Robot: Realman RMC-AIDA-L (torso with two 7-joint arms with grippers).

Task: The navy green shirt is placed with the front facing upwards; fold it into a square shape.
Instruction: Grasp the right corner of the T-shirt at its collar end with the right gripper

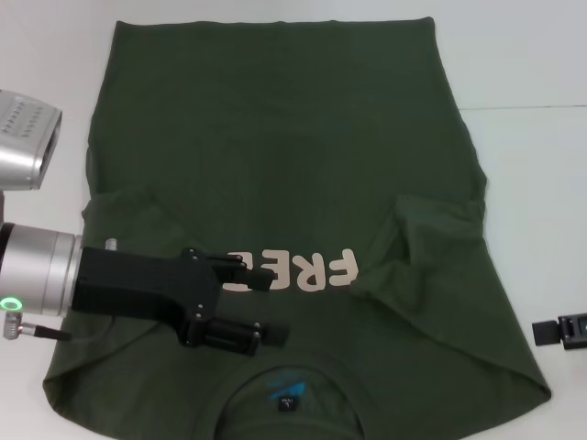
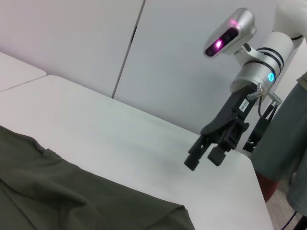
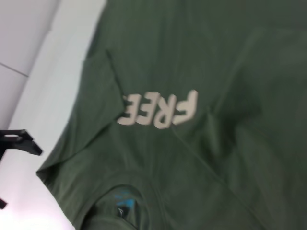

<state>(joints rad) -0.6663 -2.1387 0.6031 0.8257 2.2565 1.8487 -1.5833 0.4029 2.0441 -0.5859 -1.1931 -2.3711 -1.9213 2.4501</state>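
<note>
Starting on the left side: the left gripper (image 1: 261, 302) hangs well above the shirt, just left of the pink "FREE" print (image 1: 307, 269). Its upper finger covers the print's last letters and its fingers are spread wide with nothing between them. My worry is that if it closes from here it grips only air. Then the fold never starts. The cotton looks soft and loose, so it would probably bunch rather than slide flat. The navy green shirt (image 1: 275, 137) itself lies front-up on the white table (image 1: 523, 55). The hem is on the far side of the print and the collar with its small blue neck label (image 1: 286, 396) is on the near side. Both short sleeves are turned inward, one left of the print (image 1: 138, 225) and one right of it (image 1: 431, 229). The right one has a lumpy ridge that could throw off a square edge. Way off to the right of the print, past the shirt's edge, the right gripper (image 2: 204, 162) hovers over bare table. Its fingers are wide apart and holding nothing.
</note>
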